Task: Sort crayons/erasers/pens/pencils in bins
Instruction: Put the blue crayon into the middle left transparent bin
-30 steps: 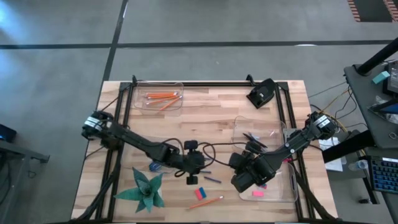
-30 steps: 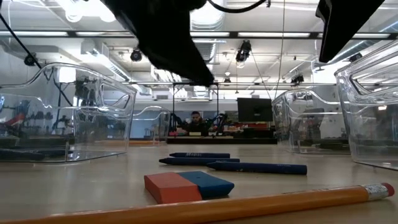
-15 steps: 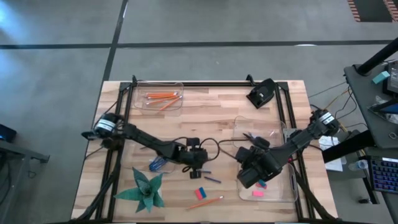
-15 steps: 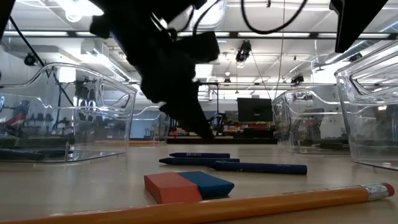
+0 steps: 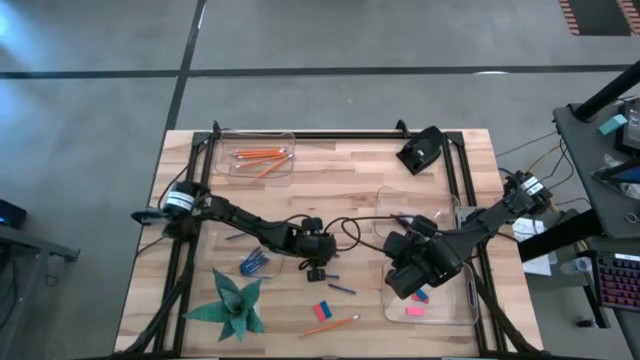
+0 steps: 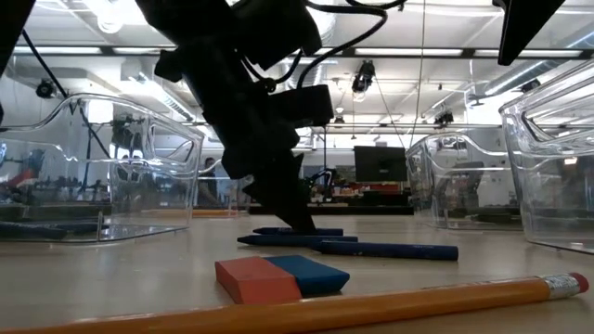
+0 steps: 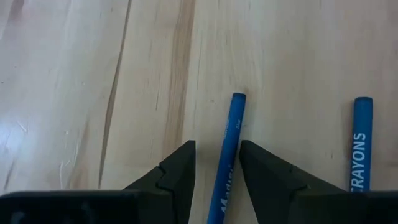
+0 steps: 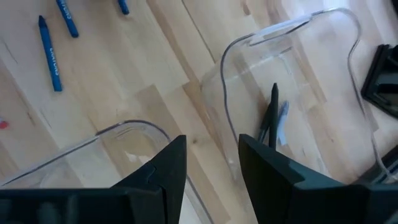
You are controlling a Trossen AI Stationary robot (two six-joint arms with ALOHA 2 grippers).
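Observation:
My left gripper (image 7: 216, 146) is open and low over the middle of the table (image 5: 320, 270). Its fingers stand on either side of one loose blue crayon (image 7: 231, 134); a second crayon (image 7: 359, 146) lies beside it. In the low view its tip (image 6: 302, 223) reaches down to the crayons (image 6: 385, 250) lying flat on the wood. My right gripper (image 8: 212, 143) is open and empty, hovering over the right-hand bins (image 5: 408, 282). A red-and-blue eraser (image 5: 321, 311) and an orange pencil (image 5: 333, 325) lie near the table's near edge.
A far-left bin (image 5: 294, 160) holds orange pencils (image 5: 258, 156). The right bin (image 8: 230, 56) holds dark pens (image 8: 273, 118); the near-right bin (image 5: 455, 318) holds pink and blue erasers (image 5: 413, 311). More blue crayons (image 5: 252, 263) and a green leafy plant (image 5: 235, 303) sit at the left; a black device (image 5: 420, 150) sits far right.
My left gripper has moved a little toward the table's far edge and come down until its fingers stand at the loose crayons. My right gripper has shifted slightly toward the right and far edges, staying over the bins. The loose crayons, eraser and pencil have stayed in place.

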